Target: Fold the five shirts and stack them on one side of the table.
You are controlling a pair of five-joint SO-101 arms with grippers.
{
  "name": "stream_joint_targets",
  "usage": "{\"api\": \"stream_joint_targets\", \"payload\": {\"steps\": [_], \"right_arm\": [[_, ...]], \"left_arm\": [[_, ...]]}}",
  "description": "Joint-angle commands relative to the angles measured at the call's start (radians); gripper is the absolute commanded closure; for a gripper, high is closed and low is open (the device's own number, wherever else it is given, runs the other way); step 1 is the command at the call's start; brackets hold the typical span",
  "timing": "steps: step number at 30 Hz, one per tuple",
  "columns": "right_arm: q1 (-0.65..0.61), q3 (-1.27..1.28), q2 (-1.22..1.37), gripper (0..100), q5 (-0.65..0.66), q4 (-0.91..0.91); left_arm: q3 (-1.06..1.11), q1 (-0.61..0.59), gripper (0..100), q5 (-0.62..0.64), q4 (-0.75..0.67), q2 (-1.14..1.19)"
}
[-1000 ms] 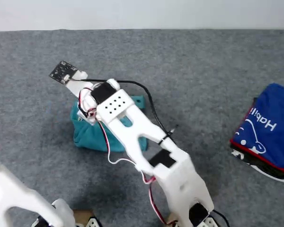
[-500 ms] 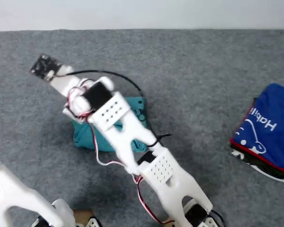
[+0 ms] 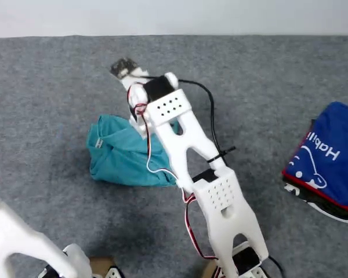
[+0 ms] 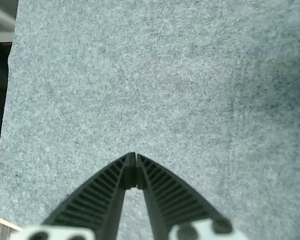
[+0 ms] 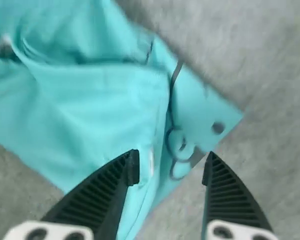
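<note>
A teal shirt [image 3: 119, 155] lies bunched in a loose lump on the grey mat, left of centre. My right arm [image 3: 182, 136] stretches from the front edge over the shirt's far right corner. In the right wrist view my right gripper [image 5: 171, 162] hangs open just above the teal shirt [image 5: 90, 105], with a corner flap and a thin dark loop between the fingers [image 5: 127, 170]. A stack of folded shirts [image 3: 327, 159], blue on top, sits at the right edge. My left gripper [image 4: 135, 158] is shut and empty over bare mat.
The left arm's white base [image 3: 20, 243] stands at the front left corner. The grey mat [image 3: 249, 81] covers the table up to a white wall at the back. In the left wrist view the mat's edge [image 4: 10, 100] runs beside a dark drop.
My right arm has swung from the shirt's left end toward the back and right, uncovering most of the teal shirt. The shirt, the stack and the left arm stay put.
</note>
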Motion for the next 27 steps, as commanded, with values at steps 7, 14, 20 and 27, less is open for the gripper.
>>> {"api": "stream_joint_targets", "payload": {"steps": [7, 14, 20, 27], "right_arm": [[-0.025, 0.029, 0.008, 78.2, -0.026, -0.015], [-0.036, -0.037, 0.085, 86.1, -0.017, -0.050], [-0.076, -0.089, 0.120, 98.8, 0.081, -0.022], [-0.160, -0.195, 0.084, 98.8, 0.101, 0.041]], "left_arm": [[-0.002, 0.006, 100, -0.008, -0.028, -0.021], [-0.002, 0.006, 100, -0.008, -0.028, -0.021], [-0.002, 0.006, 100, -0.008, -0.028, -0.021], [-0.002, 0.006, 100, -0.008, -0.028, -0.021]]}}
